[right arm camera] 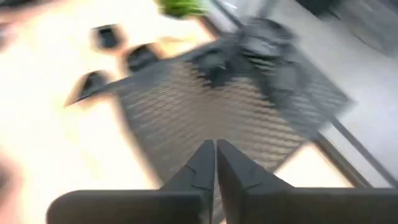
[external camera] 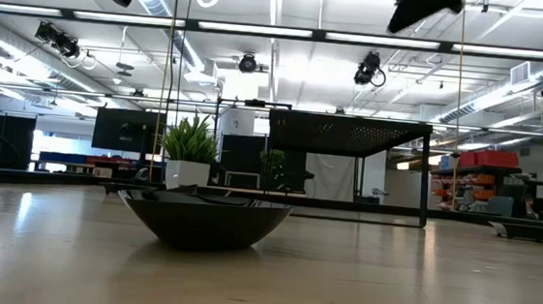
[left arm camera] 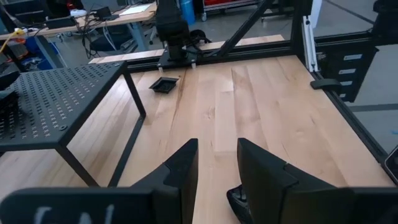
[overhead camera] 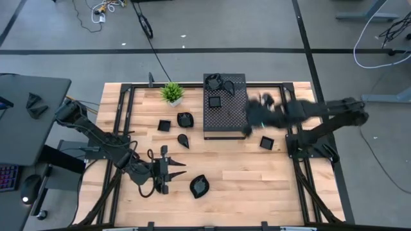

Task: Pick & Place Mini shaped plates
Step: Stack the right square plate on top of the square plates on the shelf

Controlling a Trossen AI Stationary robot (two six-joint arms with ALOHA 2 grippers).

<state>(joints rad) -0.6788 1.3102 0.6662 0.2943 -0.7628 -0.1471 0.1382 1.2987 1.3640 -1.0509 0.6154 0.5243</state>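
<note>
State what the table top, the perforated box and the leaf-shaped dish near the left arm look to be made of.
Table top: pale wood planks, visible grain and seams, light sheen.
Perforated box: probably black painted metal; regular punched holes, thin straight legs, matte.
Leaf-shaped dish: glossy black, likely glazed ceramic or plastic; highlights on its rim, which one is unclear.

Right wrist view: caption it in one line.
Shut right gripper above the perforated box, small black plates beyond.

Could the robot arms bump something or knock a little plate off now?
Maybe. The right tool is shut and empty, sweeping fast above the perforated box; it might bump the plates sitting on top. The left tool is partly open well above the table, short of the leaf-shaped plate at the table's front, but a clumsy move down could push that plate toward the table edge.
</note>
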